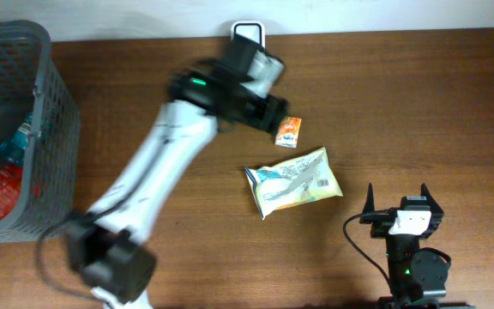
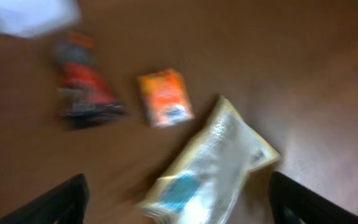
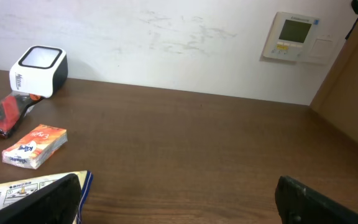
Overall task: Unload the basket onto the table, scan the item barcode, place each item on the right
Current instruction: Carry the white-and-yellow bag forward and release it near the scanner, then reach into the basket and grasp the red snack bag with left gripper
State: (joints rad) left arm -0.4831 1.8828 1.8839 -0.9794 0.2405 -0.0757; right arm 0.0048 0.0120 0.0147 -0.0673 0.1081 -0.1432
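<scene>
Three packets lie on the wooden table in front of the white barcode scanner point(image 1: 248, 34) point(image 3: 38, 70): a red-and-black packet point(image 2: 82, 81) point(image 3: 8, 113), a small orange packet point(image 1: 288, 130) point(image 2: 165, 96) point(image 3: 35, 146) and a cream bag point(image 1: 294, 182) point(image 2: 210, 168) point(image 3: 17, 190) with a printed label. My left gripper point(image 1: 271, 110) point(image 2: 178, 205) hovers open above them, fingers wide and holding nothing; its view is blurred. In the overhead view the left arm hides the red-and-black packet. My right gripper point(image 1: 397, 193) point(image 3: 179, 205) rests open near the front right, empty.
A grey plastic basket point(image 1: 54, 112) holding more packets stands at the table's left end. A white wall runs behind the scanner, with a control panel point(image 3: 294, 36) mounted on it. Bare wood stretches right of the packets.
</scene>
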